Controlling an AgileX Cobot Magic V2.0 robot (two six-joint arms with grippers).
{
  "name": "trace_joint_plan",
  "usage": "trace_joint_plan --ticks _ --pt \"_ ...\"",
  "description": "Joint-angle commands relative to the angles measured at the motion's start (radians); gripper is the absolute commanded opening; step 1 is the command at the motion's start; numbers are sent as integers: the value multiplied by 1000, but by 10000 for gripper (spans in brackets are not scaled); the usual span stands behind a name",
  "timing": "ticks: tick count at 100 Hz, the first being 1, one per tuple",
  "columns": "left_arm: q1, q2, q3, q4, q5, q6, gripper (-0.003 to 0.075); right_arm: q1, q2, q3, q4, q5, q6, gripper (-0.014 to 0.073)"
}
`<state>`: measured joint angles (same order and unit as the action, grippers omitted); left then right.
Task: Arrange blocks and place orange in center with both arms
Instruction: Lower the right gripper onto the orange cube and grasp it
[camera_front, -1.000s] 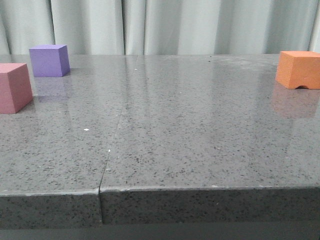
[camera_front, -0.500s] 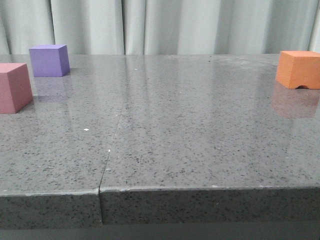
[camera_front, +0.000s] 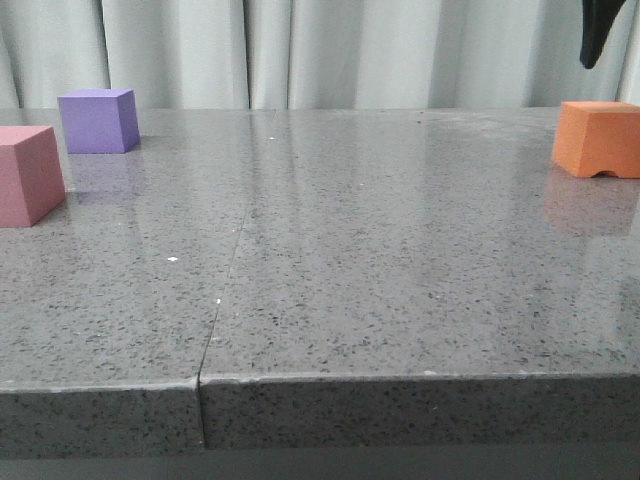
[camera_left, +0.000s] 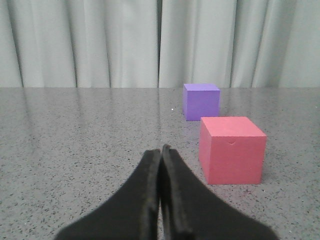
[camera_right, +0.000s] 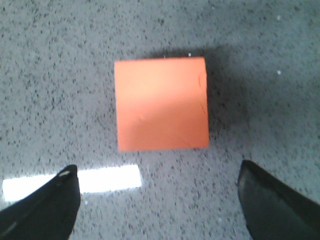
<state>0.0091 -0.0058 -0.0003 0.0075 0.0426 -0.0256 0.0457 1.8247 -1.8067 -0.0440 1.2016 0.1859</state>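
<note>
The orange block (camera_front: 600, 138) with its arched notch sits at the table's far right; from above it shows as a plain orange square (camera_right: 161, 103). My right gripper (camera_right: 157, 175) hovers over it, open wide, nothing between the fingers; only one black fingertip (camera_front: 598, 30) enters the front view at the top right. The pink block (camera_front: 28, 174) stands at the left edge, the purple block (camera_front: 98, 120) behind it. My left gripper (camera_left: 161, 150) rests low near the table, shut and empty, with the pink block (camera_left: 231, 149) and purple block (camera_left: 201, 101) ahead and to one side.
The grey speckled table (camera_front: 330, 260) has a seam (camera_front: 225, 290) running front to back left of centre. A pale curtain (camera_front: 330, 50) hangs behind the far edge. A bright light reflection (camera_right: 107, 179) lies on the tabletop near the right fingers.
A black fingertip of my right gripper has come into the front view at the top right, above the orange block. The blocks have not moved.
</note>
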Motion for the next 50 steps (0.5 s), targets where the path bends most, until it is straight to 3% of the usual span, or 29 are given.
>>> trace_joint_plan --ticks 1,50 --pt "2 -29 41 -7 -80 1 -20 -8 -7 -69 -18 -17 1 632" --pt "2 -29 41 -7 -80 1 -20 -20 132 -137 -12 -46 9 632"
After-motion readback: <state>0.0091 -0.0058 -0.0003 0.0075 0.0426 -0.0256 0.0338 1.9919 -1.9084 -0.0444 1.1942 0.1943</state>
